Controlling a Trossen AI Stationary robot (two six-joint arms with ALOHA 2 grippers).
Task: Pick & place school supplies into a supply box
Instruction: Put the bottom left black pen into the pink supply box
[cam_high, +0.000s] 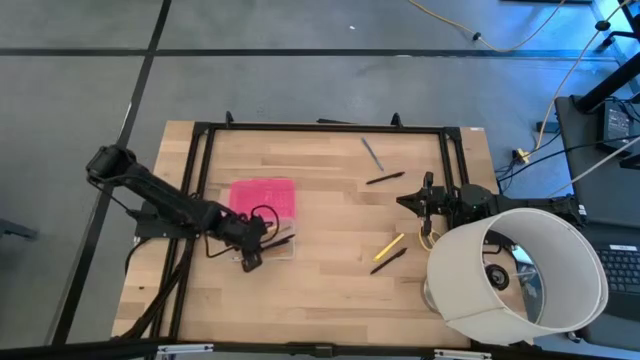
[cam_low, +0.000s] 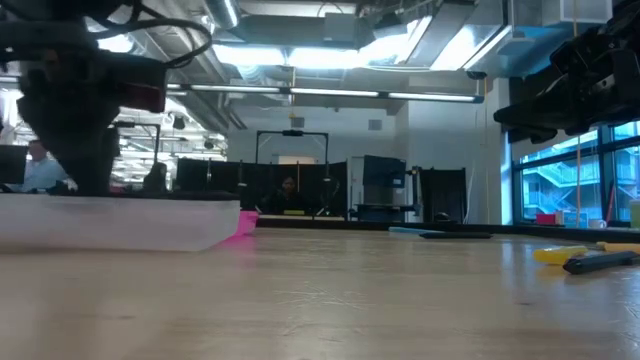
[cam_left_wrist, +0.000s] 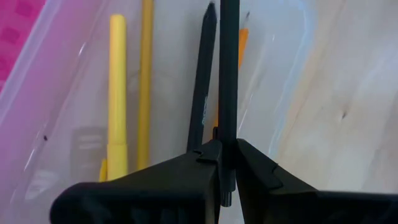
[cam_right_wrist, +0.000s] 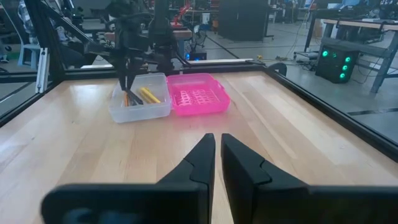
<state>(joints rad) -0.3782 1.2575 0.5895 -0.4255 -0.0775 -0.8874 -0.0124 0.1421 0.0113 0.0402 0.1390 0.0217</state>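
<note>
The supply box (cam_high: 272, 247) is a clear case whose open pink lid (cam_high: 263, 198) lies flat on its far side. In it lie a yellow pen (cam_left_wrist: 117, 93), a yellow pencil (cam_left_wrist: 145, 81), a black pen (cam_left_wrist: 202, 81) and an orange pencil (cam_left_wrist: 242, 43). My left gripper (cam_left_wrist: 225, 163) hangs over the box, shut on another black pen (cam_left_wrist: 229, 74). My right gripper (cam_right_wrist: 217, 155) hovers shut over the table's right part. On the table lie a grey pen (cam_high: 372, 153), a black pen (cam_high: 385, 178), a yellow pen (cam_high: 389, 246) and a second black pen (cam_high: 388, 262). My left gripper pinches the black pen near its back end (cam_left_wrist: 227, 146) between the two fingers. The pen lies crosswise to the fingers, about level, and sticks out over the box. The fingers come from above, pointing down into the clear case (cam_right_wrist: 127, 78). Whether the pen's far end touches the box floor, I cannot tell.
A large white lampshade (cam_high: 520, 275) stands at the table's near right corner, beside my right arm. A black frame (cam_high: 320, 128) runs around the work area. Bare wood lies between the box and the loose pens (cam_low: 585, 258).
</note>
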